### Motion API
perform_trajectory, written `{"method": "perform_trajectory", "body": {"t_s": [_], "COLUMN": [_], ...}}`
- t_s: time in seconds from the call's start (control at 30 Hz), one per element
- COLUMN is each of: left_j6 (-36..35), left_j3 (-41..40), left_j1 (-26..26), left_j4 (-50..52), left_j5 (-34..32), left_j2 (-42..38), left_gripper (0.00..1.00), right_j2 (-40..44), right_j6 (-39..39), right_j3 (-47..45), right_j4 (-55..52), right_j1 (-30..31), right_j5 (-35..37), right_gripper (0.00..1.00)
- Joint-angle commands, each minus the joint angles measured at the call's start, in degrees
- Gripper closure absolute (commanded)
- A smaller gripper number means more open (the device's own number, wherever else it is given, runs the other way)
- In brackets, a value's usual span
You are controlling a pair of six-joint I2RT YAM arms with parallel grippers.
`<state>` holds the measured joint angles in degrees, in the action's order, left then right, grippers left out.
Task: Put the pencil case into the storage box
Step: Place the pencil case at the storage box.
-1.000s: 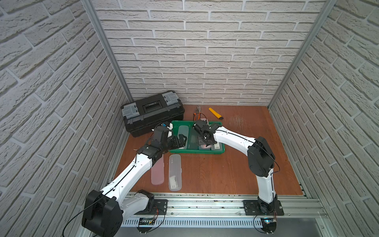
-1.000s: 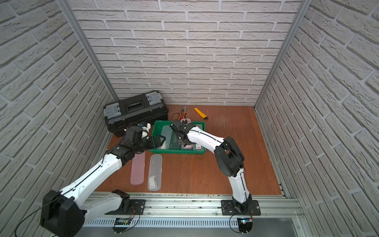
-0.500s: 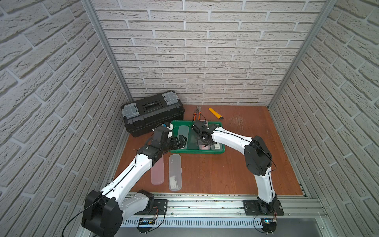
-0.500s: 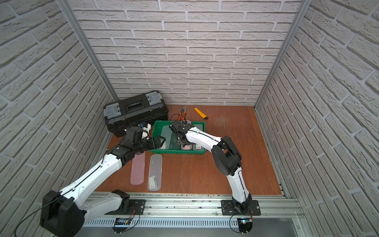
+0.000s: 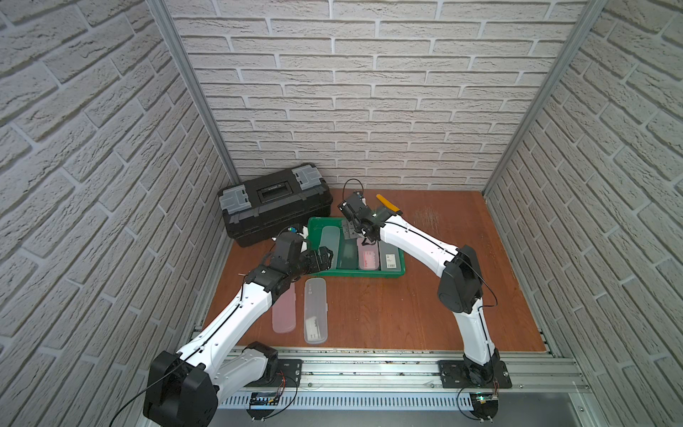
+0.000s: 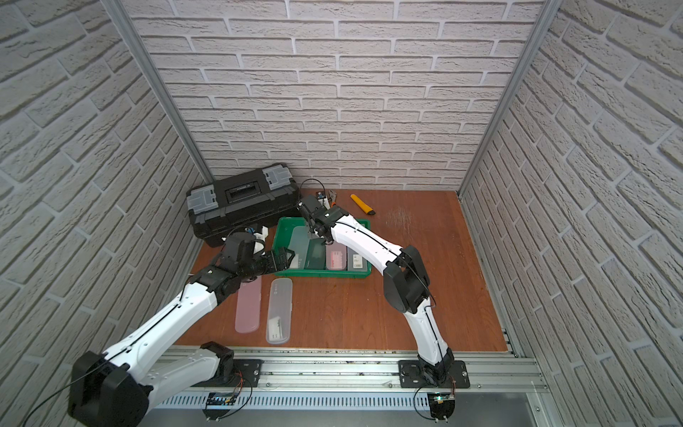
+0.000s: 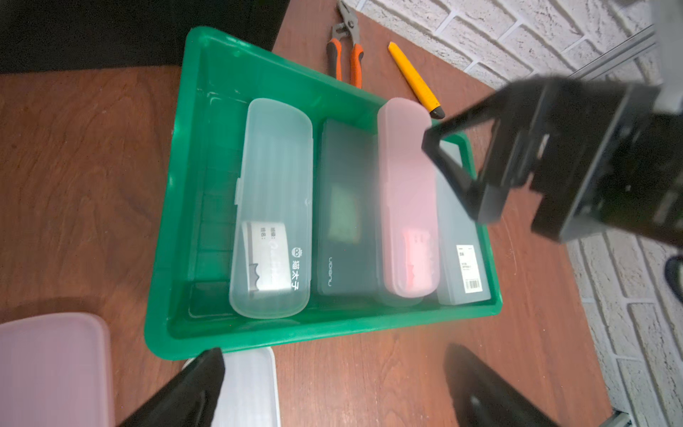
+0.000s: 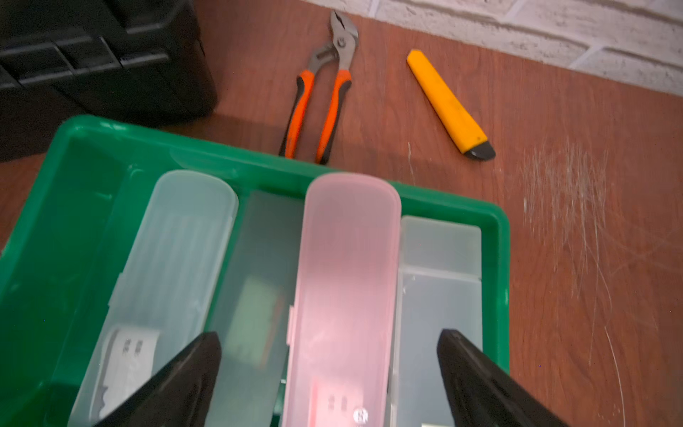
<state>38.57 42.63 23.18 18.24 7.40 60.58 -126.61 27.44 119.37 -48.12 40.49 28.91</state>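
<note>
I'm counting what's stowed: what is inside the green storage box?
Four pencil cases lie side by side in the storage box: a clear case, a dark case, a pink case and a grey case with a barcode label. What lies beneath them is covered.

Storage box [image 7: 184, 185] green. Clear case [image 7: 273, 177] frosted; dark case [image 7: 345, 177] smoky; pink case [image 7: 406, 207] translucent; grey case [image 7: 452, 240] pale. Toolbox [image 5: 275, 207] black, latches grey. Pliers [image 8: 334, 103] handles orange. Cutter [image 8: 447, 100] yellow. Table [image 5: 406, 314] reddish-brown woodgrain.
</note>
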Motion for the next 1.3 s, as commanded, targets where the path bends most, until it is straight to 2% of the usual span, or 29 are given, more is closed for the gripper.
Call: {"method": "perform_trajectory", "body": {"t_s": [0.0, 0.23, 0.37, 0.57, 0.73, 1.03, 1.27], "left_j6": [-0.78, 0.52, 0.94, 0.94, -0.15, 0.86, 3.75], "left_j3": [-1.28, -4.76, -5.92, -5.04, -2.60, -1.90, -6.02], "left_j1": [0.24, 0.80, 1.47, 2.68, 3.61, 5.61, 7.33], "left_j4": [1.43, 2.69, 2.81, 2.51, 2.97, 2.76, 5.31], "left_j5": [-1.50, -1.26, -1.50, -2.35, -2.82, -4.32, -6.10], "left_j2": [-0.59, -2.17, -2.50, -1.48, 0.95, 2.11, -1.21], "left_gripper": [0.01, 0.01, 0.01, 0.02, 0.02, 0.02, 0.01], "right_j2": [-4.55, -6.32, -5.75, -0.81, 3.31, 3.38, 4.94], "right_j6": [-3.62, -3.88, -2.82, 0.21, 1.54, -3.52, -5.16], "right_j3": [1.46, -0.66, -2.68, -12.44, -17.22, -12.13, -11.88], "right_j4": [-4.81, -1.61, -1.80, 1.93, 3.70, 2.60, 3.98], "right_j1": [-0.17, -0.49, -0.50, -0.27, 0.33, 0.34, 0.20], "right_j5": [1.99, 1.32, 0.05, -3.09, -2.98, 2.40, -0.08], "right_gripper": [0.04, 0.04, 0.07, 0.16, 0.17, 0.10, 0.09]}}
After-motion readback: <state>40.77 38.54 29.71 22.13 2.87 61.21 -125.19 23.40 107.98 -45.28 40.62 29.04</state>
